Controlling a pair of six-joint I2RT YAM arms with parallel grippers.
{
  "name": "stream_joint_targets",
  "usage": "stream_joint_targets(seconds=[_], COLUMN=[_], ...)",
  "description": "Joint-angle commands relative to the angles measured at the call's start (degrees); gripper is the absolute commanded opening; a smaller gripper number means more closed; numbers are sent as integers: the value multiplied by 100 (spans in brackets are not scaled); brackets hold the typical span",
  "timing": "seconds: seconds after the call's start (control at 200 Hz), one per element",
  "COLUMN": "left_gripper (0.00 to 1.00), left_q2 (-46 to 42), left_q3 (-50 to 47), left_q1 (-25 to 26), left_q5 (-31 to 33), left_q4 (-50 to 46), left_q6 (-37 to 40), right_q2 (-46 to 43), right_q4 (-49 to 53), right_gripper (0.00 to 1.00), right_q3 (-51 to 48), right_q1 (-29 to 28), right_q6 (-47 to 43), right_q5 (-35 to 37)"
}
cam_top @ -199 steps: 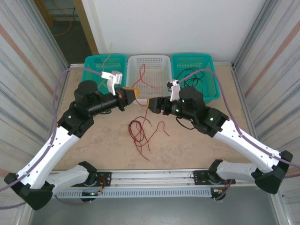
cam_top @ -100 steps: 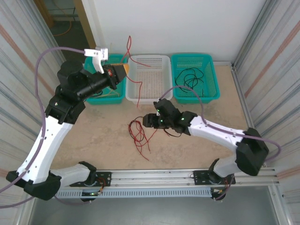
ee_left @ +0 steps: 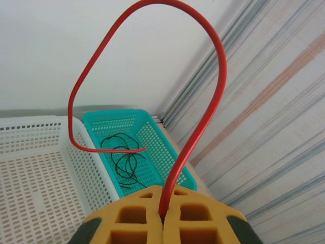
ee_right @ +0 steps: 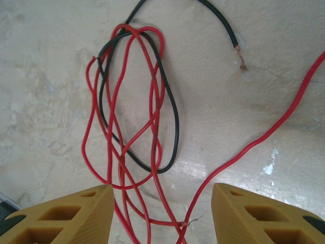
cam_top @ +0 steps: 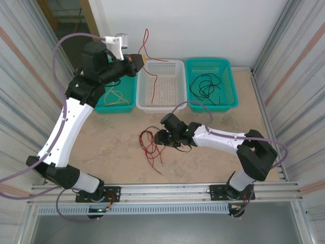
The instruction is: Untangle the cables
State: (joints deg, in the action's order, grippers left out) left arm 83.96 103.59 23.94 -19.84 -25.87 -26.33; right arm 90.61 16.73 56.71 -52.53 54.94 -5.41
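Left hand clamped on one red cable, the spread right hand should pinch a single strand from the tangle.

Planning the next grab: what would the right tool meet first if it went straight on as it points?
Probably the red and black cable tangle on the table, just ahead of the open right tool; depth is unclear.

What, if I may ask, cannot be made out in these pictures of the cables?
Left wrist view: the red cable below the left claw, hidden behind its pads.
Right wrist view: the tangle's near loops, cut off by the bottom edge.
Top view: pale yellow cables partly behind the left arm; black cables too thin to count.
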Motion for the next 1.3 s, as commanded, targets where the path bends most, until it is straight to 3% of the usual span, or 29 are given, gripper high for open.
stream_joint_targets(seconds=[0.0, 0.105, 0.271, 0.471, 0.606, 0.696, 0.837, 0.952, 1.077, 1.298], left_gripper=[0, 0, 0, 1, 26, 48, 67, 71, 67, 61], left_q2=[374, 701, 1289, 2139, 2587, 2812, 2726, 2349, 1608, -465], left_q3=[154, 153, 441, 963, 1293, 1630, 1523, 1179, 563, -2009], left_q1=[-107, -115, -143, -192, -206, -202, -206, -206, -201, -192], left_q5=[69, -8, 35, 102, 201, 438, 308, 363, 531, 528], left_q4=[133, 246, 203, 182, -4, -415, -380, -348, -421, -225], left_q6=[-107, -51, -3, -42, -119, -171, -140, -104, -60, -107], right_q2=[8, -177, -465, -992, -1364, -1703, -2134, -2240, -2134, -1447], right_q4=[206, 940, 2035, 1739, 1524, 1322, 994, 886, 868, 713], right_gripper=[53, 59, 68, 72, 71, 72, 71, 70, 69, 67], right_q3=[-36, 245, 559, 361, 202, -6, -264, -280, -141, 154], right_q1=[-38, -97, -345, -726, -756, -709, -385, -77, 17, 94], right_q6=[255, 264, 473, 102, -58, -143, -446, -629, -801, -1091], right_q5=[159, 680, 2200, 3121, 3099, 2971, 2367, 1864, 1596, 783])
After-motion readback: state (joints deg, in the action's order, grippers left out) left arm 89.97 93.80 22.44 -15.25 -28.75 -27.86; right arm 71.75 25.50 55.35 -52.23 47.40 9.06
